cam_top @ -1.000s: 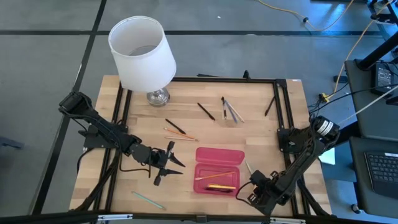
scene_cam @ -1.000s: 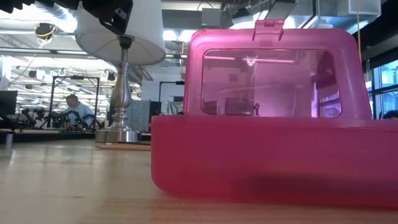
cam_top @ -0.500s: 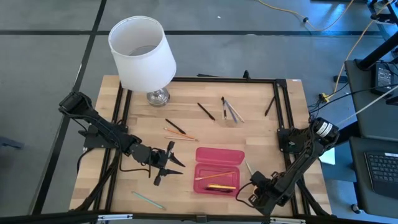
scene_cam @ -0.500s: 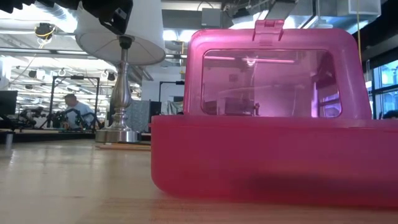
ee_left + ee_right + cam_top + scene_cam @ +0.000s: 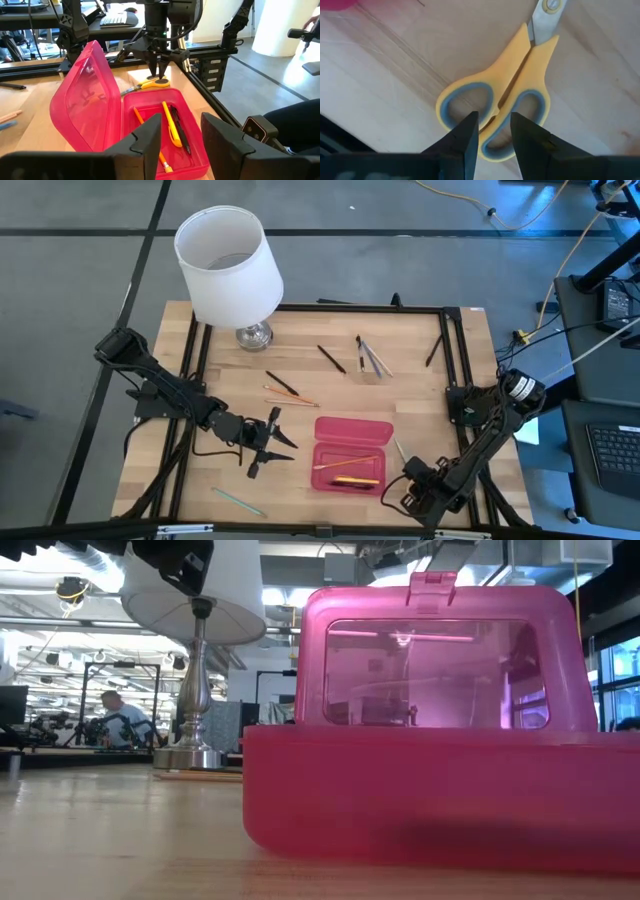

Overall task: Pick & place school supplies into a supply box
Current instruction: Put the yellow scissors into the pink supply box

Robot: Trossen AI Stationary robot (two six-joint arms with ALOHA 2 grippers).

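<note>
— Left gripper point(image 5: 180, 129)?
— Partly open, nothing between. Well above the table point(image 5: 420, 400), just left of the supply box point(image 5: 353, 425) and facing it
— And the box?
— Near the front edge, about mid-table, lid propped up. Already holding an orange pencil point(image 5: 150, 137), a yellow pen point(image 5: 172, 127) and a black pen point(image 5: 182, 131)
— Right gripper point(image 5: 492, 120)?
— Pointing down at the yellow-handled scissors point(image 5: 515, 85), right over the handle loops. Not pinching, merely poised there
— Scissors where?
— Flat on the wood, just right of the box
— Other supplies?
— Scattered behind the box: two black pens point(image 5: 331, 358) toward the middle, a wooden pencil point(image 5: 292, 396) beside one of them, grey pens point(image 5: 373, 360) farther right, another black one point(image 5: 433, 350) by the right rail. Also a teal pencil point(image 5: 238, 501) at the front left
— Anything else?
— White-shaded lamp point(image 5: 228, 265) at the back left corner
</note>
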